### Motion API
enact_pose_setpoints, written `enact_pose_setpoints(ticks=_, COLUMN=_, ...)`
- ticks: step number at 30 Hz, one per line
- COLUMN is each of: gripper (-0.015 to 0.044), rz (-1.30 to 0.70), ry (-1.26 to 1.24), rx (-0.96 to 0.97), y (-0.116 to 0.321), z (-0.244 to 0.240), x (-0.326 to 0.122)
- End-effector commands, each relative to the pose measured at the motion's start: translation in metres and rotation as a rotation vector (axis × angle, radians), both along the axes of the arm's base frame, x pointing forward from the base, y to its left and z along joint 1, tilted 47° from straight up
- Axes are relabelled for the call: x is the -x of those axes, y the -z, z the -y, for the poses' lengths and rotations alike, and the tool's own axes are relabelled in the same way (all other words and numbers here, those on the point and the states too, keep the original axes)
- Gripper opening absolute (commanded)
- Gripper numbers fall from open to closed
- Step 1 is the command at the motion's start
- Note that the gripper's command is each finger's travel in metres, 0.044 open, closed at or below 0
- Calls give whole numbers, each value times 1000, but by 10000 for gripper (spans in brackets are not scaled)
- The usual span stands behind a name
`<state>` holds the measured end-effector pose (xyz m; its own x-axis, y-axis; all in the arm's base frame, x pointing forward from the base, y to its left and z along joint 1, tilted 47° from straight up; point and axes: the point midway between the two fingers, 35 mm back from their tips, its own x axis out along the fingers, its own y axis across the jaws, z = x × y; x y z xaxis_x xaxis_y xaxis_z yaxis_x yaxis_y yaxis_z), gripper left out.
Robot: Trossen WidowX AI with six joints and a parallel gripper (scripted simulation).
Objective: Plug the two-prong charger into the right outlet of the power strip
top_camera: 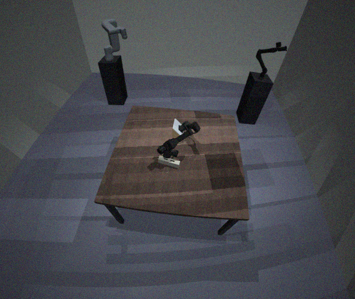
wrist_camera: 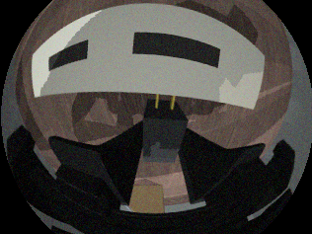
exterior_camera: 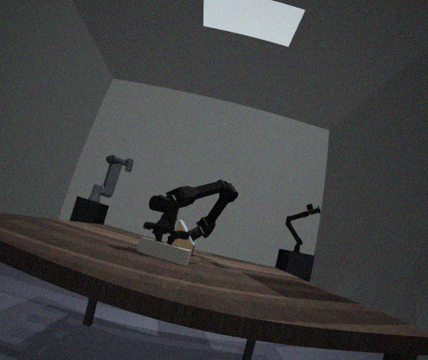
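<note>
Pincer (top_camera: 168, 156) (exterior_camera: 163, 242) (wrist_camera: 160, 124) clenched on the body of the black two-prong charger (wrist_camera: 165, 124), one finger to each side. Grip presumably chosen to leave both brass prongs (wrist_camera: 165, 102) exposed and parallel, pointing at the strip. Charger is just beside the near long edge of the white power strip (top_camera: 169, 162) (exterior_camera: 163, 251) (wrist_camera: 114, 73) in wrist view; prongs not seated. Strip lies on the wooden desk (top_camera: 177, 189) (exterior_camera: 129, 270), its two dark outlet recesses facing up, presumably for a straight downward push. Next, judged: centre over the right recess (wrist_camera: 176, 48), keep prongs square; a tilt could jam the shutter. Strip's edge is the nearest obstacle. Tan block with white face (top_camera: 177, 127) (exterior_camera: 183, 242) (wrist_camera: 147, 197) stands behind, by the arm's base; purpose unclear, apparently outside the insertion path.
</note>
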<state>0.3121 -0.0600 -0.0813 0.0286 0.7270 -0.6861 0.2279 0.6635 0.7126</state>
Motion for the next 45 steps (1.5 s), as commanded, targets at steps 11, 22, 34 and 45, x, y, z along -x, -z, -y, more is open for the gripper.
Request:
enact_pose_setpoints(ticks=11, gripper=0, rz=1, ry=2, rx=2, y=0, z=1, x=-3)
enact_pose_setpoints(ticks=22, gripper=0, rz=1, ry=2, rx=2, y=-1, z=1, x=-2)
enact_pose_setpoints(ticks=34, gripper=0, rz=1, ry=2, rx=2, y=0, z=1, x=-4)
enact_pose_setpoints(ticks=45, gripper=0, rz=1, ry=2, rx=2, y=-1, z=2, x=-5)
